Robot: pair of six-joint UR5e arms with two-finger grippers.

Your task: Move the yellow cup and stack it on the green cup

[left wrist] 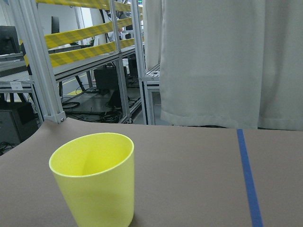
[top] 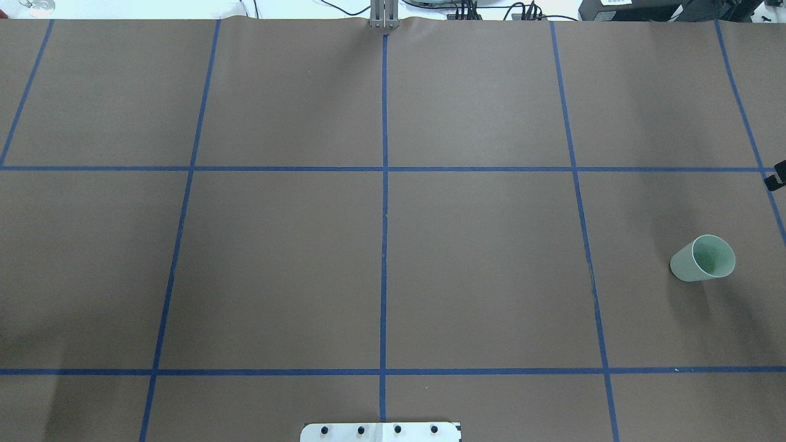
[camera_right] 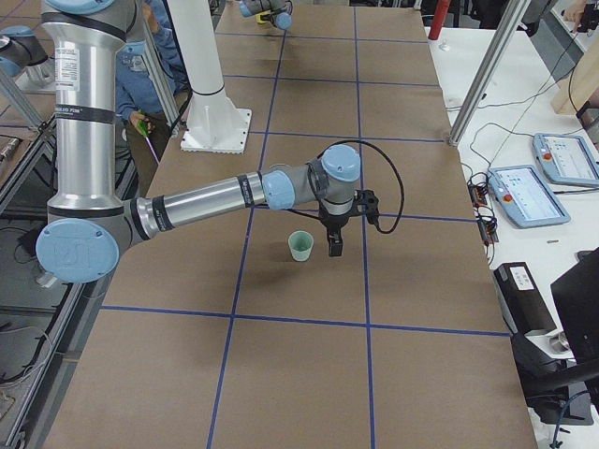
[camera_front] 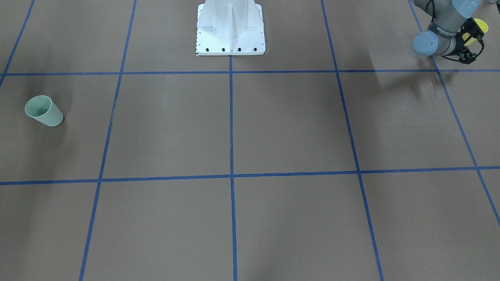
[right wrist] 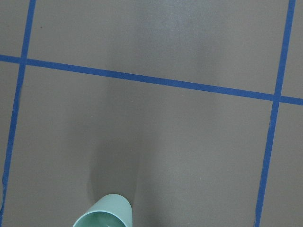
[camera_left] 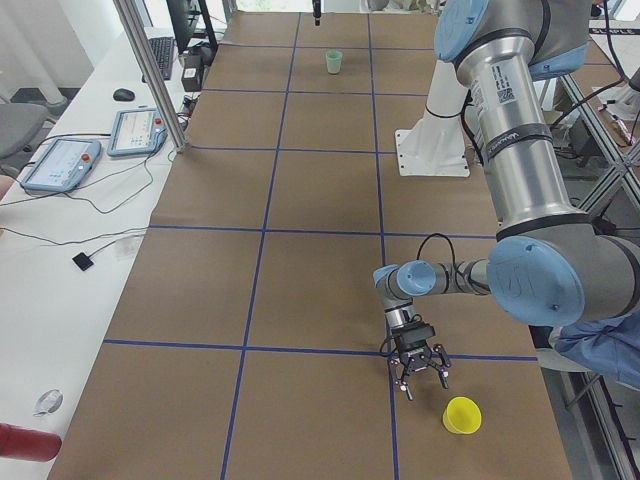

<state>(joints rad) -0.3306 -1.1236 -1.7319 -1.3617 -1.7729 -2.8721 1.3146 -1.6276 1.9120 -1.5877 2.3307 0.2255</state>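
the left hand [camera_left: 422,378] hangs low over the brown surface [top: 479,264] with its two fingers spread apart and nothing between them. the yellow cup [camera_left: 462,414] stands upright on the surface just beyond those fingertips and a little off to one side, near the hand but not touching it. in the left wrist view the yellow cup [left wrist: 94,182] sits low and to the left, mouth up, and no finger shows beside it; a blue tape line [left wrist: 247,179] runs along the surface to its other side.

the right hand [camera_right: 334,248] points straight down above the surface at the far end from the left hand. whether its fingers are apart or together cannot be told: the overhead view catches only a black sliver at the frame's edge. the green cup [camera_right: 300,246] stands upright on the surface just beside this hand, on the side nearer the robot's white base [camera_right: 217,126], with a narrow gap between cup and fingers. in the right wrist view the rim of the green cup [right wrist: 104,215] peeks in at the bottom edge. the two cups are well apart, one beside each hand.
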